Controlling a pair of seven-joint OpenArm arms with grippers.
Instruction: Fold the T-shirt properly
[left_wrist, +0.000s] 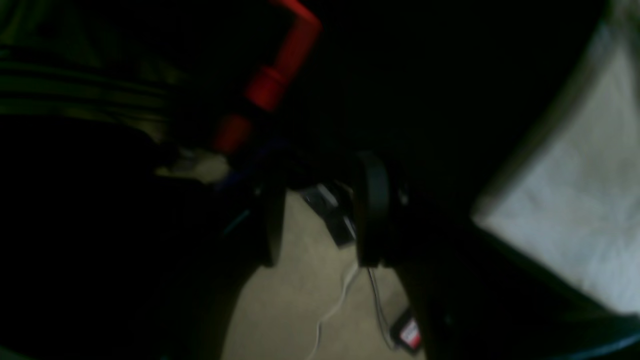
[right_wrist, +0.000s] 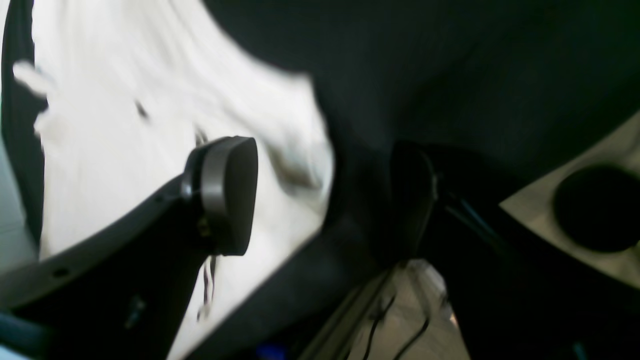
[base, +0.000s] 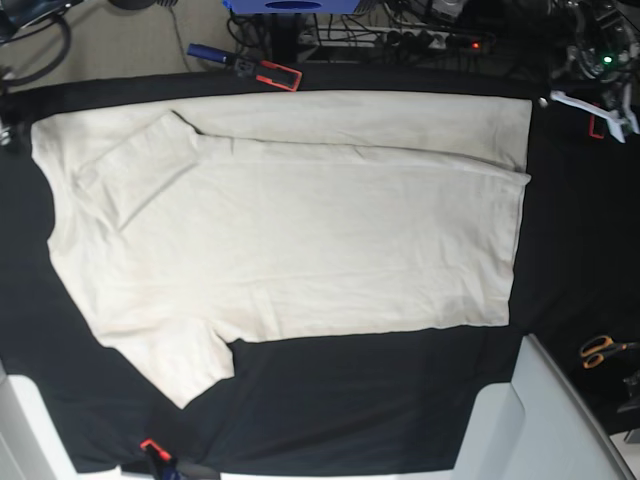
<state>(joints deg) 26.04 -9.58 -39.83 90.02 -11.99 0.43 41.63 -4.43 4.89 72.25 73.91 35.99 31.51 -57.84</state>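
The cream T-shirt (base: 290, 240) lies spread on the black table cloth (base: 380, 400), its far long edge folded over toward the middle and one sleeve pointing at the near left. In the left wrist view my left gripper (left_wrist: 322, 220) is open with nothing in it; beige floor shows through the gap and the T-shirt (left_wrist: 575, 190) lies off to the right. My right gripper (right_wrist: 320, 200) stands wide open and empty over the black cloth. One of its fingers (right_wrist: 227, 195) is in front of the T-shirt (right_wrist: 125, 125). My left gripper's tips show at the far right of the base view.
White arm covers rise at the near left (base: 20, 430) and near right (base: 560, 420). Orange-handled scissors (base: 603, 350) lie at the right edge. Red clamps (base: 275, 72) (base: 152, 448) hold the cloth, and a red clamp (left_wrist: 280, 70) shows in the left wrist view. Cables crowd the floor behind the table.
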